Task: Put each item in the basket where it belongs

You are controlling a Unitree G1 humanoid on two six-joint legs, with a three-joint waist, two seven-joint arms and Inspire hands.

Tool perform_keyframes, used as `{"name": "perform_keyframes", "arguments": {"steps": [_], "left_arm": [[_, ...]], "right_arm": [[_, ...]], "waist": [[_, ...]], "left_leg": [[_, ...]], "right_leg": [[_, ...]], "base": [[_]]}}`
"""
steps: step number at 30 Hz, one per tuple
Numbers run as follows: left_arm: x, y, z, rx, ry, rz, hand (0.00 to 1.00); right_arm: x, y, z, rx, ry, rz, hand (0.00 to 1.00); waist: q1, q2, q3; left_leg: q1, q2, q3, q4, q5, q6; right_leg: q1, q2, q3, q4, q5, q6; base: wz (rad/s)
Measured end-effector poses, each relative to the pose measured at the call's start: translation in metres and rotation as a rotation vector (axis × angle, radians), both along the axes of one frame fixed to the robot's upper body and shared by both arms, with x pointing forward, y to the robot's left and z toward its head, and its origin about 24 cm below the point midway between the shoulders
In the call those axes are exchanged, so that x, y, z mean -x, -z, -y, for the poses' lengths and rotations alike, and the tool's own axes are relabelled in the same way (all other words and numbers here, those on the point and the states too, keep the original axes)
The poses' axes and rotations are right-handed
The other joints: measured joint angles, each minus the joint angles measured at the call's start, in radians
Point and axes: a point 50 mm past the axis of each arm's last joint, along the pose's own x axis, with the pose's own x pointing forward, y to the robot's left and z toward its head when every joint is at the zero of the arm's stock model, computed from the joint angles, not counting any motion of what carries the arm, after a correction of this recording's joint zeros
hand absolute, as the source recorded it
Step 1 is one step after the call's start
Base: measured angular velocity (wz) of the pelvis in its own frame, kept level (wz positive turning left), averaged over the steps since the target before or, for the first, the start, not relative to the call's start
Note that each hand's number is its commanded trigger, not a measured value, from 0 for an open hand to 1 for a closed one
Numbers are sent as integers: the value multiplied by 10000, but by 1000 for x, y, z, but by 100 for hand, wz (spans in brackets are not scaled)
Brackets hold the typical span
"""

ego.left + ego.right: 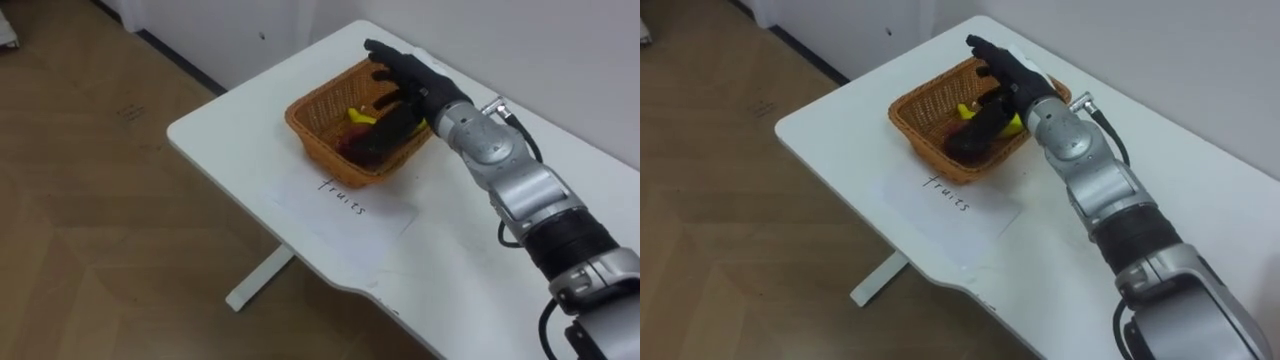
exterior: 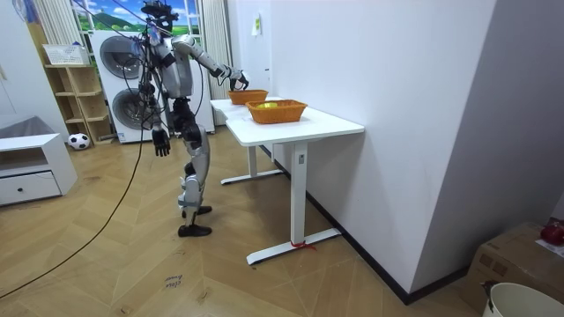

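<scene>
**Left eye view.** The right hand [image 1: 405, 78] hangs over the fruit basket [image 1: 305, 112]. Its fingers are stretched out and spread, and I see nothing gripped. The thumb side dips toward the contents. In the basket lie a yellow fruit [image 1: 358, 116] and a dark red fruit [image 1: 350, 142], touching each other. The basket stands near the corner of the white table [image 1: 230, 130]. A paper sheet [image 1: 345, 200] lies just in front of the basket, with "Fruits" handwritten on it.

**Room view.** The robot stands at the table's far end with its right arm reaching out to the farther basket. The left hand [image 2: 160, 141] hangs at its side, and its fingers are too small to read. A second basket [image 2: 282, 114] stands just beside the first and holds something yellow. Any label by it is unreadable.

**Right eye view.** This shows the same arrangement. The handwritten word is the only writing, and no brand can be read.

**Judgement.** The step in hand is the drop-off at the fruit basket, with the fruit lying inside and the hand slack above it. The next move calls for lifting the hand straight up, clear of the rim, before swinging away, since the light wicker could drag along. What remains to sort cannot be judged from here.
</scene>
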Motion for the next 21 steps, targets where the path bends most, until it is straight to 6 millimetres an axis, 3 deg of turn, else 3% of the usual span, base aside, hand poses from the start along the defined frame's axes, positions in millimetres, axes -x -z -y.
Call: {"name": "perform_keyframes", "arguments": {"steps": [8, 9, 11, 13, 21], "left_arm": [[-2, 0, 0, -17, 23, -63, 0], [-2, 0, 0, -8, 27, -64, 0], [-1, 0, 1, 11, 42, -129, 0], [-2, 0, 1, 3, 44, -126, 0], [-4, 1, 3, 47, 50, -4, 0]], "right_arm": [[0, 0, 1, 29, 95, -81, 0], [0, 0, 1, 20, 101, -75, 0], [0, -1, 1, 4, 99, -63, 0], [0, -2, 1, 12, 81, -29, 0], [-2, -16, 6, -571, 313, 457, 0]], "waist": [[-93, 185, 32], [-94, 206, 23], [-95, 313, -105], [-178, 369, -155], [-598, 302, -180]], "left_leg": [[-85, -37, -41, 155, -13, 12], [-86, -37, -31, 161, -13, 12], [-118, -35, 26, 159, -7, 19], [-72, -35, 50, 140, -2, 26], [53, -12, 140, -123, 83, 25]], "right_leg": [[-32, 13, 282, -3, 0, 0], [-80, 11, 286, -2, 1, 1], [-150, -2, 295, 6, 11, 18], [-117, -9, 299, 8, 11, 19], [-134, -49, 436, 50, 11, 20]], "base": [[0], [-5], [-10], [-3], [-3]]}}
